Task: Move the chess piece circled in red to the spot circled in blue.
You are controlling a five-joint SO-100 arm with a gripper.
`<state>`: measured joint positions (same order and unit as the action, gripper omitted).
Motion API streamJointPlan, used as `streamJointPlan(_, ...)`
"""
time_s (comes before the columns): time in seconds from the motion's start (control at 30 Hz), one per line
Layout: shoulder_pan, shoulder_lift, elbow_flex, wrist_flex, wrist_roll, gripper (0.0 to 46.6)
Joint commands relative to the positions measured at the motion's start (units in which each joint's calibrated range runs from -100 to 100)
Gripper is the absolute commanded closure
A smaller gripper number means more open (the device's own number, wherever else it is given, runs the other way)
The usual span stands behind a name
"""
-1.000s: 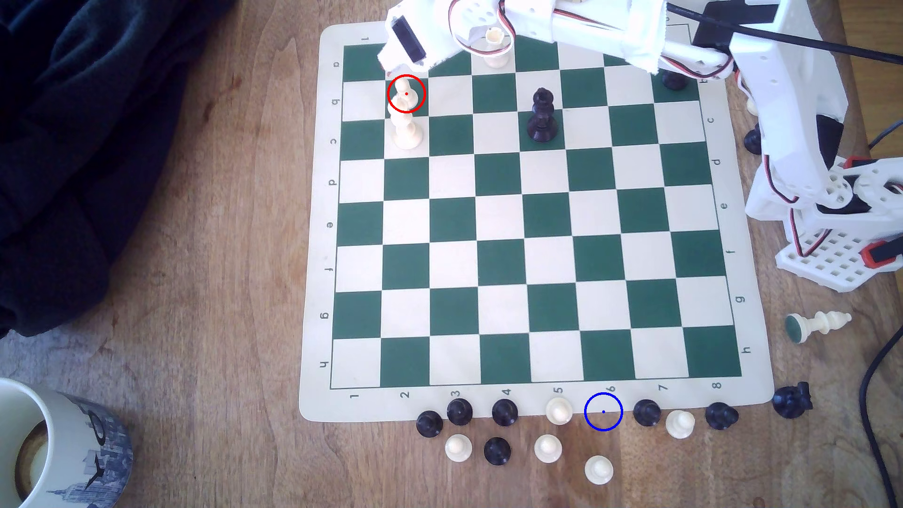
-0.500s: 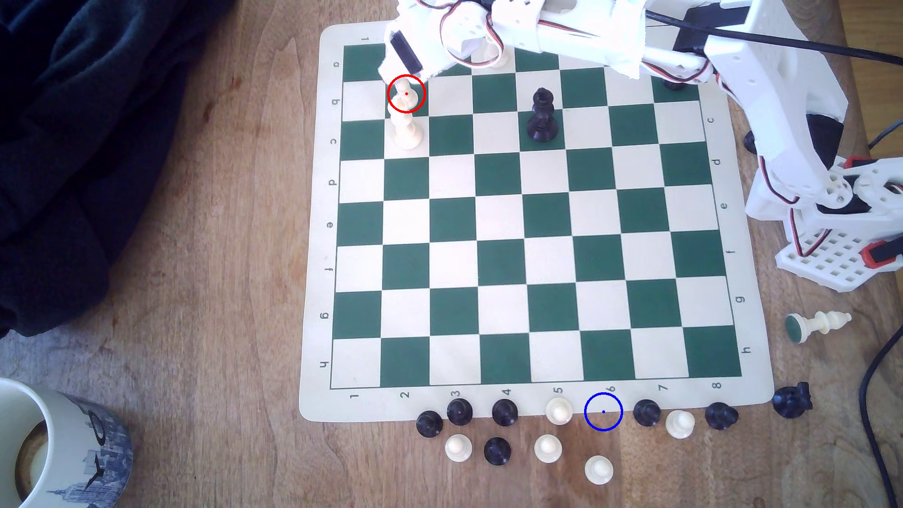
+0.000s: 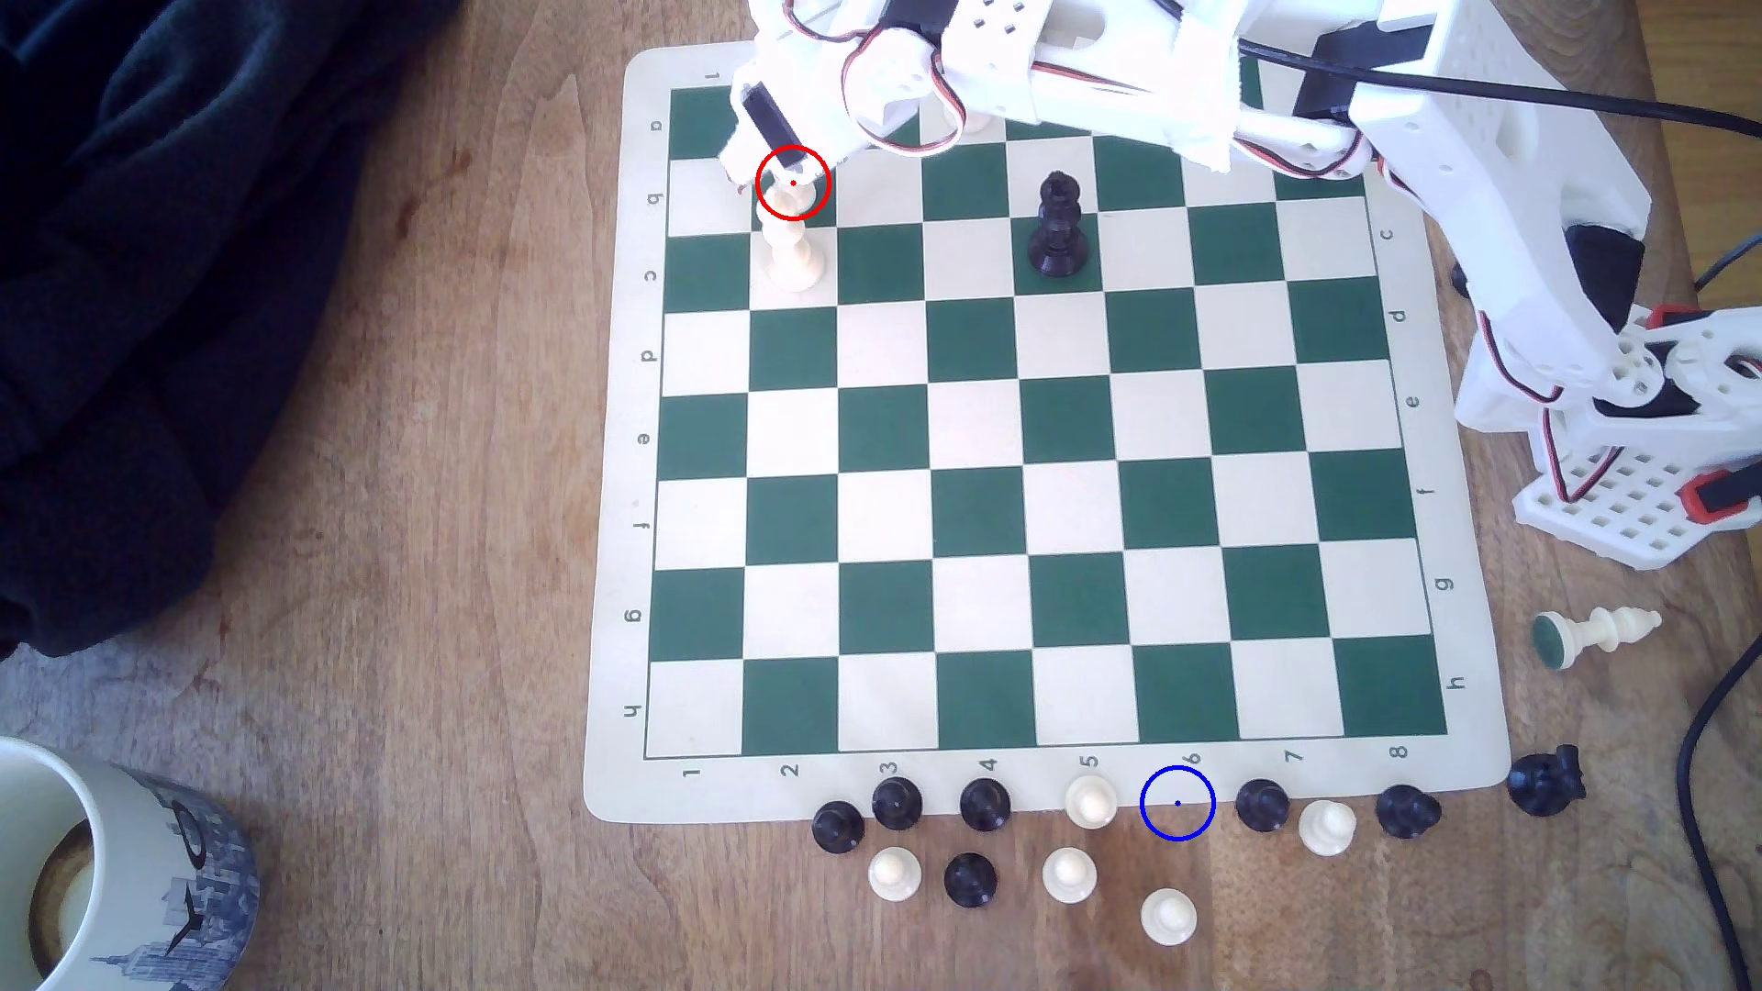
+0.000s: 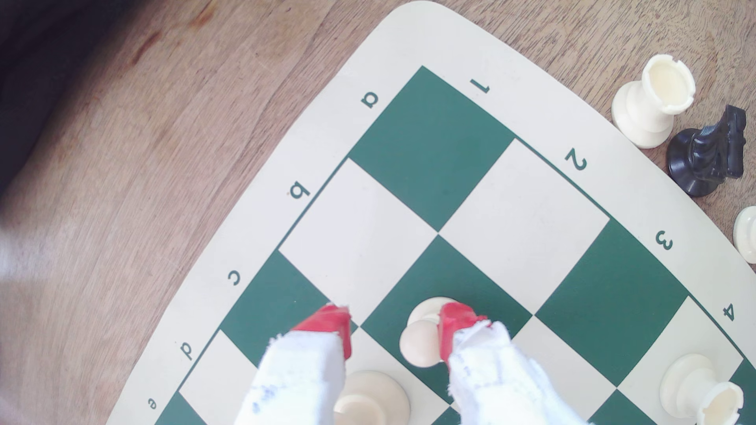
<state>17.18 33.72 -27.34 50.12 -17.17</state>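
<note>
Cream chess piece (image 4: 421,341) stands between part-open gripper (image 4: 394,331) tips, touching one red fingertip (image 4: 452,327); taller cream piece (image 3: 793,252) stands just beside it, crowding.

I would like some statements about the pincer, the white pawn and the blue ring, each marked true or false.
1. The red-tipped pincer is open. True.
2. The small cream-white plastic pawn stands on a green square. True.
3. The pawn already sits inside the thin blue drawn ring. False: the ring is empty.
4. A taller slim cream piece stands beside the pawn. True.
5. The pincer has lifted the pawn. False: the pawn stands on the board.
</note>
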Motion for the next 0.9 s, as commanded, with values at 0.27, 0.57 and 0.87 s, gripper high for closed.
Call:
streamJointPlan(0.27, 0.0, -0.9, -5.1, -0.1, 0.5, 34.7)
streamJointPlan(0.57, -0.1, -0.8, -5.2, 1.1, 1.1, 35.3)
streamJointPlan(0.87, -0.3, -0.8, -5.8, 1.0, 1.3, 42.1)
